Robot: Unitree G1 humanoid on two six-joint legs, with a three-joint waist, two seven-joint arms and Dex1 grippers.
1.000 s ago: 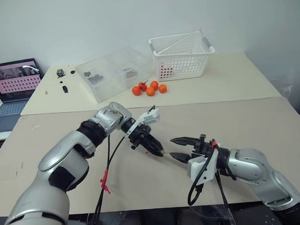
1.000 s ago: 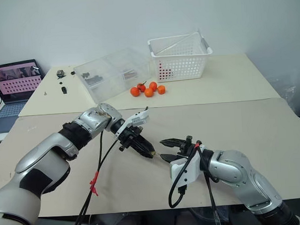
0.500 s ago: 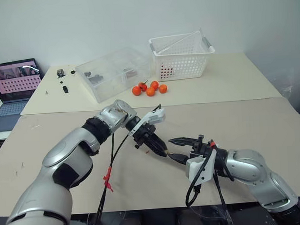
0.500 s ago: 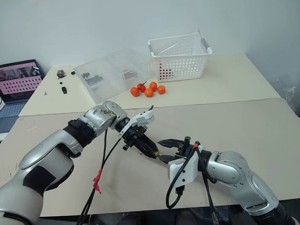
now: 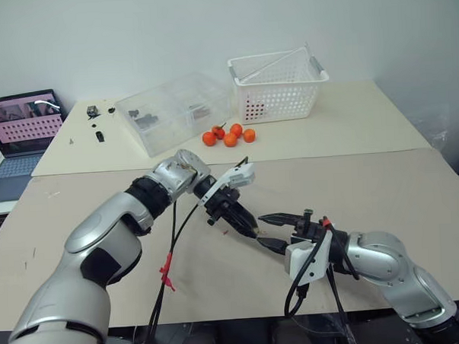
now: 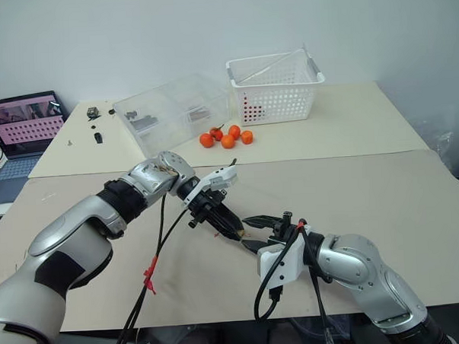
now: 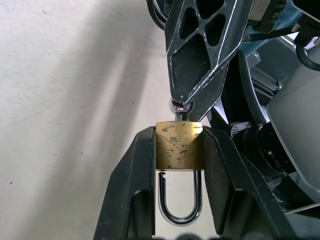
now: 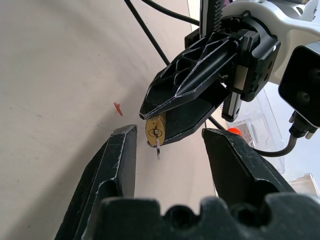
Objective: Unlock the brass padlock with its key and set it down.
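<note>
The left gripper [image 5: 248, 230] has barely moved since a second ago and the gap to the right gripper [image 5: 272, 231] is still small — the two sets of black fingertips now nearly meet above the table [image 5: 382, 188]. The left claw is pinching the brass padlock [image 7: 179, 145] between its two fingers [image 7: 131, 185], body clamped on both sides, silvery shackle hanging back towards the wrist and seated in the body on one side, its other end standing clear. In the left wrist view a small silvery key [image 7: 180, 107] sits at the padlock's far face, just under one of the right gripper's fingertips. From the right wrist view the padlock [image 8: 155, 130] peeks out from the tips of the left claw, the key [image 8: 157, 145] dangling from its keyhole, and it sits squarely between the right gripper's fingers [image 8: 119, 160] — those are spread apart, touching neither padlock nor key. A small red mark [image 8: 118, 108] lies on the tabletop beneath. Well back on the table: a cluster of orange-red fruits [image 5: 229, 134], a clear plastic box [image 5: 173, 111], a white basket [image 5: 277, 84], and a laptop [image 5: 18, 132] at the left edge.
</note>
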